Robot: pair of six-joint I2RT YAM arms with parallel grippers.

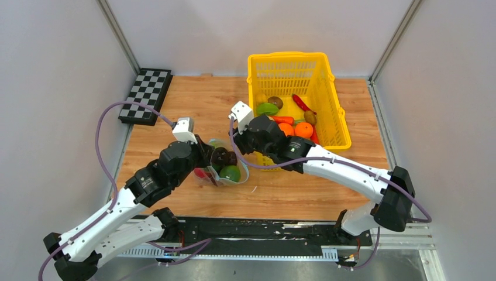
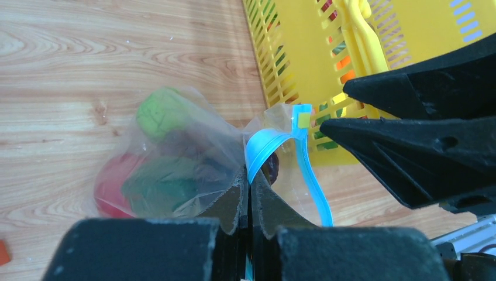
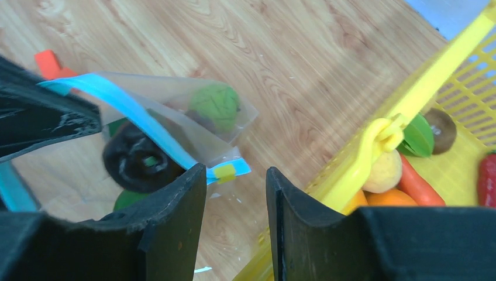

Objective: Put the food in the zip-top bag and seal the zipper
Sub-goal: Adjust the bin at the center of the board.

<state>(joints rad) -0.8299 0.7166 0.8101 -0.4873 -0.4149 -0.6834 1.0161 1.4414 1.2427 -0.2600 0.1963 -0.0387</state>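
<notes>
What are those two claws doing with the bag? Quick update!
Left gripper shut on the zipper. Right gripper open at its yellow-tabbed end. Zip-top bag holds food, mouth unsealed. Yellow basket close beside.

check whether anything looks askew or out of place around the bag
The teal-blue press-seal zipper on the clear crinkly plastic bag is buckled: one side loops up away from the other, leaving the mouth gaping where the left gripper's fingers pinch it. A small orange-red scrap also lies loose beside the bag.
</notes>
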